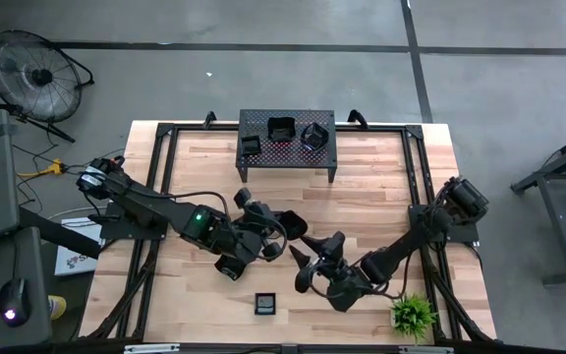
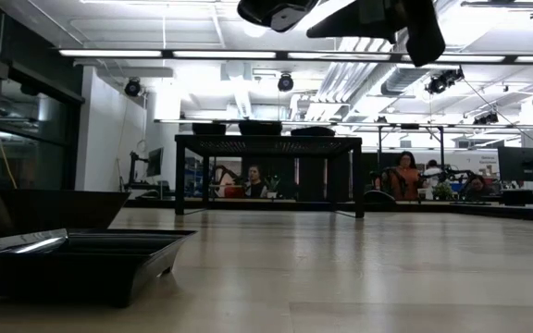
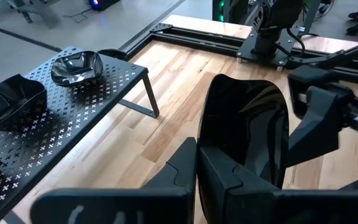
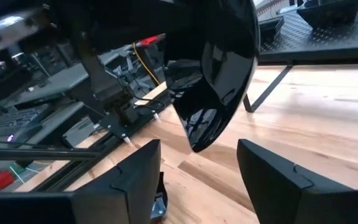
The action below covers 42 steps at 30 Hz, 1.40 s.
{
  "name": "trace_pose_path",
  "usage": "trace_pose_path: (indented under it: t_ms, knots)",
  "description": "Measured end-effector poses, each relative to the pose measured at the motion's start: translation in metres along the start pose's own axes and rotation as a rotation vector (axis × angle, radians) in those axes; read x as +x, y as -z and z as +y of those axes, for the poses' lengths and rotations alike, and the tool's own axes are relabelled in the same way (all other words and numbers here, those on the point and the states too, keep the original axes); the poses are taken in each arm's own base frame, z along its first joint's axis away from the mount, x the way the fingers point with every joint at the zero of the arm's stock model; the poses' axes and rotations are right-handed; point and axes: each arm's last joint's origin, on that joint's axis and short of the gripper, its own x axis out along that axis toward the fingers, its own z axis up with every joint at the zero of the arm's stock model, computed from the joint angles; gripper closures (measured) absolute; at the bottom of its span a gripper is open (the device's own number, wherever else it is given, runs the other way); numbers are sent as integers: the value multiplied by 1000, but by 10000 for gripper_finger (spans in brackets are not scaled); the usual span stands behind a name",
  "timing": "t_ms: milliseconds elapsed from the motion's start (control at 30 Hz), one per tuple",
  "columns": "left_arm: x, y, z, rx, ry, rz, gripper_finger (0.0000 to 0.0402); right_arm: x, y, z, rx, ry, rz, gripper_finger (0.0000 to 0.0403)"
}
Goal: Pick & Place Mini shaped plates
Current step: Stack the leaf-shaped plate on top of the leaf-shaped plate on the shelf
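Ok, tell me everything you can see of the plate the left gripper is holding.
The held plate is a glossy black dish with a rounded outline and a raised rim; it looks like glazed ceramic or plastic and mirrors its surroundings. It stands on edge in the air above the middle of the table, pinched at its edge by the left gripper, which is shut on it. The right gripper is open just beside the plate and does not grip it. Nothing else touches it.

Black perforated stand (image 1: 286,147) on wooden table (image 1: 371,187), green plant (image 1: 413,315), floor fan (image 1: 29,74)
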Motion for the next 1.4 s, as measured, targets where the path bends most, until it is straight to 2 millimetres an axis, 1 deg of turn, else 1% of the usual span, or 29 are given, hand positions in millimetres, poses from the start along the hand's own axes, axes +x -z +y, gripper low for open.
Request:
trace_pose_path:
  t_ms: [200, 533, 933, 1400]
  knots:
    - [0, -1, -1, -12, 7, -8, 397, 6, -2, -1, 16, 15, -12, 195]
    - [0, -1, -1, -12, 14, -4, 397, 7, -4, -2, 22, 49, -57, 200]
    - [0, -1, -1, -13, 16, -4, 397, 7, -3, -2, -6, 22, -20, 288]
    - [0, -1, -1, -14, 16, -5, 397, 7, -3, -2, -5, 23, -21, 353]
